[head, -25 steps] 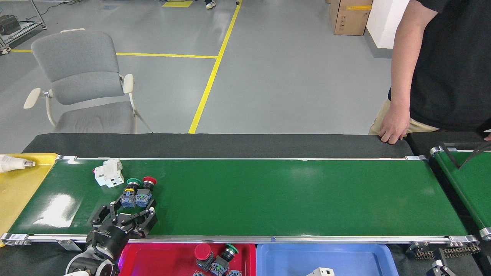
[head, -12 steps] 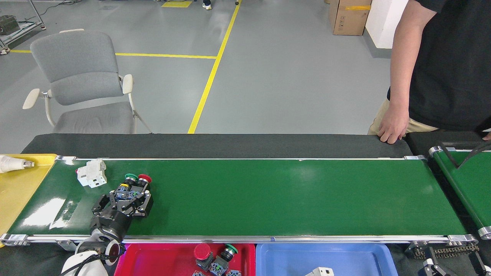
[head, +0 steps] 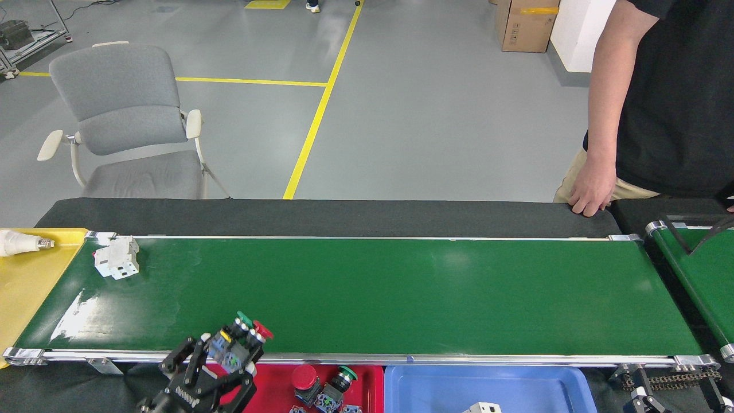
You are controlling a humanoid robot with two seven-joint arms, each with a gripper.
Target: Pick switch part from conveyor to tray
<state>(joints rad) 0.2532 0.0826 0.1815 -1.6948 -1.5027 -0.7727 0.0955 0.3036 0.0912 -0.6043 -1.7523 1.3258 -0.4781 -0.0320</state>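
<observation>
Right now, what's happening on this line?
The left gripper is shut on two push-button switches, one green-capped and one red-capped, carrying them over the conveyor's near rail above the red tray, which already holds similar switches. A white breaker lies on the belt's far left. A person's hand rests behind the belt.

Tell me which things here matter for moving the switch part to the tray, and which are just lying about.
Part of the job:
left tool, shut on the switch part
conveyor
red tray

Just lying about:
white breaker
yellow tray
blue tray
grey chair
cardboard box
</observation>
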